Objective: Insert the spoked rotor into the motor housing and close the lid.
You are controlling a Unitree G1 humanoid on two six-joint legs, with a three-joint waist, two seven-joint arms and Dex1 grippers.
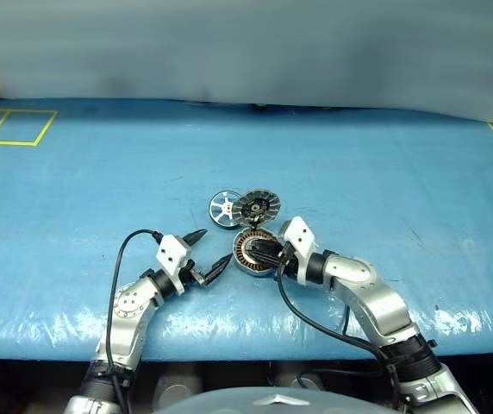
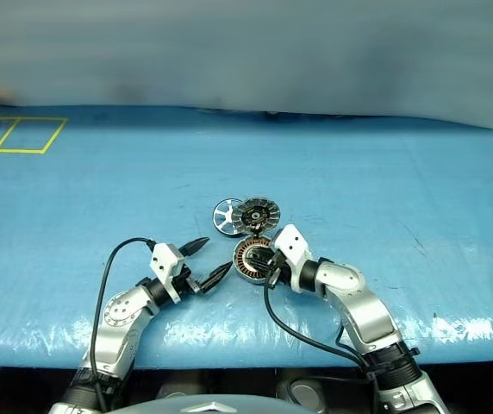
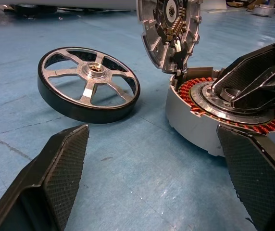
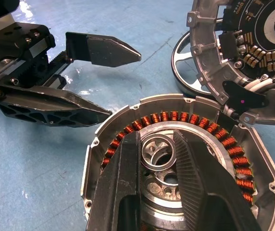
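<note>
Copper-wound motor housing (image 4: 185, 159) lies under the right end effector (image 4: 164, 144)

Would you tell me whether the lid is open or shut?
Open: the lid stands raised off the housing, exposing the copper windings.

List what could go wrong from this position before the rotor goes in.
1. The right gripper sits inside the motor housing, fingers over its centre; it blocks the seat and could scrape the copper windings.
2. The lid stands open and tilted between housing and spoked rotor; a reach across might knock it shut.
3. The open left gripper is close to the housing and might nudge it.
</note>
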